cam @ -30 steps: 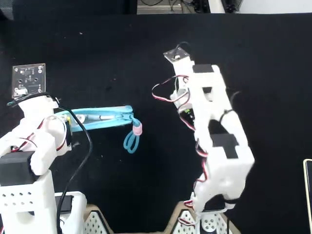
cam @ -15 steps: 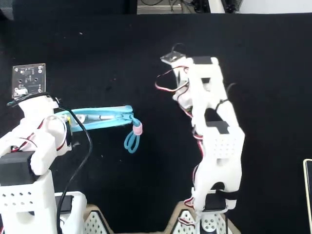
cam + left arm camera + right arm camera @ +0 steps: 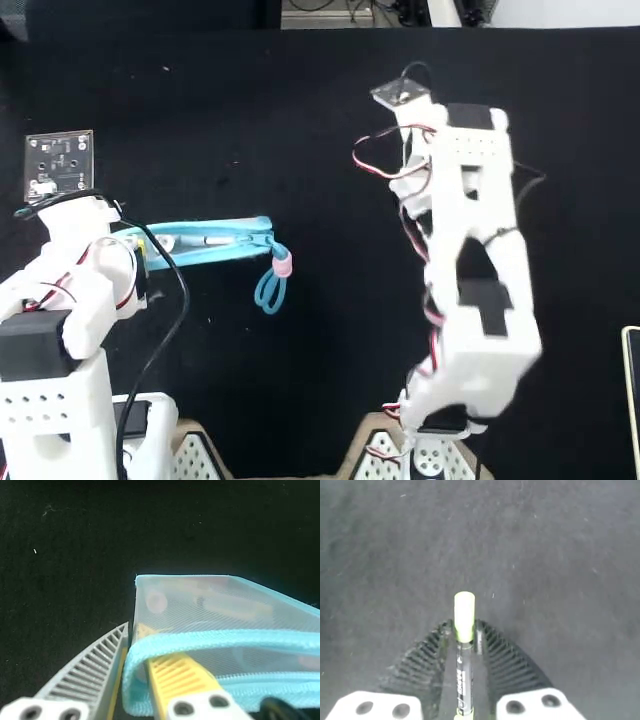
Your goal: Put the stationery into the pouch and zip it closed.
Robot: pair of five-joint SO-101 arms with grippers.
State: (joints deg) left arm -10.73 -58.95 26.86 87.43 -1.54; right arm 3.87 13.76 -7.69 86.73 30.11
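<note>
A light-blue mesh pouch (image 3: 205, 243) lies on the black table at the left, with a blue and pink zipper loop (image 3: 271, 282) at its right end. Stationery shows through its mesh (image 3: 220, 605) in the left wrist view. My left gripper (image 3: 134, 630) is shut on the pouch's edge, the yellow finger inside the mouth and the grey finger outside. My right gripper (image 3: 464, 626) is shut on a black pen with a yellow-green cap (image 3: 464, 611), held above bare cloth. The right arm (image 3: 470, 270) stands right of centre, well apart from the pouch.
A small square board (image 3: 58, 162) at the far left is mounted on the left arm's wrist. A pale object (image 3: 632, 380) shows at the right edge. Black cloth covers the table (image 3: 250, 120).
The right arm has swung to the right and slightly back, farther from the pouch, with the pen in its gripper. The left arm and the pouch have not moved.
</note>
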